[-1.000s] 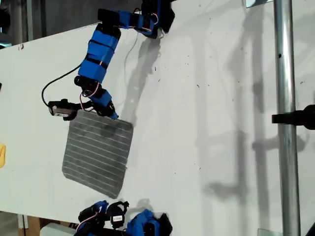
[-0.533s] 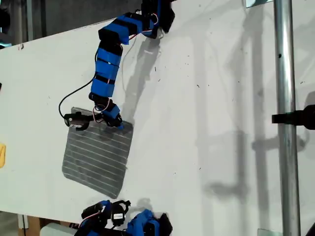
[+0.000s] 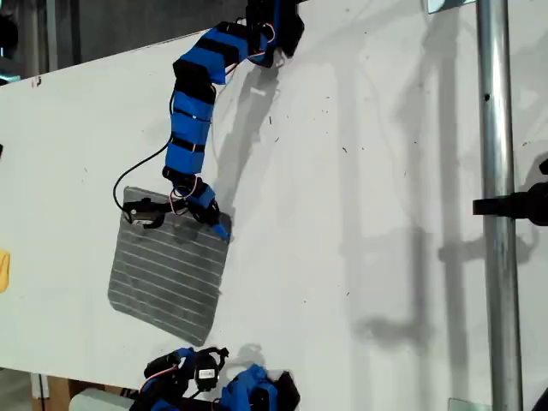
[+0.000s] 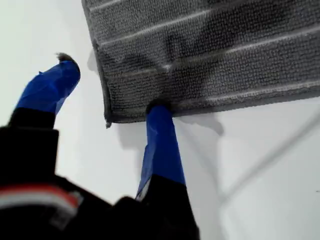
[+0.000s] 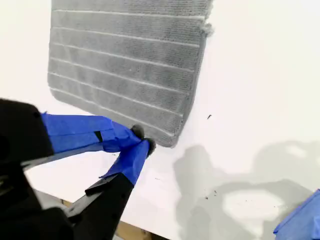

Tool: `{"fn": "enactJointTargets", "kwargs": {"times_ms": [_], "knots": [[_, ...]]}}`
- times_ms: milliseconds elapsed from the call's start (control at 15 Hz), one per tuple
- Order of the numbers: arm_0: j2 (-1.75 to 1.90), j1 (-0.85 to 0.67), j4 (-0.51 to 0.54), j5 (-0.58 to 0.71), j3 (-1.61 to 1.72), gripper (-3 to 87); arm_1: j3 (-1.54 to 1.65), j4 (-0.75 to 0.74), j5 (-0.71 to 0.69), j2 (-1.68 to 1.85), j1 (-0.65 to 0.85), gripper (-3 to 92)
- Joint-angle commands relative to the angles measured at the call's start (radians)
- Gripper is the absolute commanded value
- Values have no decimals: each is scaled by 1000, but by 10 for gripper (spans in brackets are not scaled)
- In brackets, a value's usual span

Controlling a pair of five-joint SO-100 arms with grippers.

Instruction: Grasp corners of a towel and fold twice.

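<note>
The grey towel (image 3: 171,270) with thin white stripes lies flat on the white table, toward the exterior view's lower left. My first gripper (image 3: 211,223) hangs at the towel's upper right corner (image 3: 224,244) in that view. In the first wrist view this gripper (image 4: 112,92) is open. One blue finger (image 4: 160,135) touches the towel's edge (image 4: 150,107) beside the corner (image 4: 111,117), and the other stands off the cloth. My second gripper (image 5: 142,144) is shut on nothing, short of the towel (image 5: 125,60). It sits folded at the exterior view's bottom edge (image 3: 175,366).
A metal pole (image 3: 497,128) with a black clamp (image 3: 524,205) runs down the exterior view's right side. A yellow object (image 3: 3,270) pokes in at that view's left edge. The white table (image 3: 360,171) stretches wide to the towel's right.
My first arm swung rightward and down in the exterior view, along the towel's top edge to its upper right corner. The towel and second arm stayed put.
</note>
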Motion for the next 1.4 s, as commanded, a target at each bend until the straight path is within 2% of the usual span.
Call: {"fn": "enactJointTargets", "kwargs": {"times_ms": [0,133,267,467,867,1067,1333], "knots": [[15,-8,-6,5,2,-22,-94,9,-28,-9,14,307],[38,-8,-6,5,18,-23,-104,101,-61,-21,6,294],[67,-6,-2,2,29,-23,-100,267,-61,-18,18,291],[109,-6,12,-5,48,-26,23,430,-35,25,17,281],[123,8,2,-15,60,-26,456,399,26,334,-58,261],[118,26,-6,-29,57,-26,410,402,32,353,-78,252],[123,37,3,-32,58,-26,161,575,32,462,-115,293]]}}
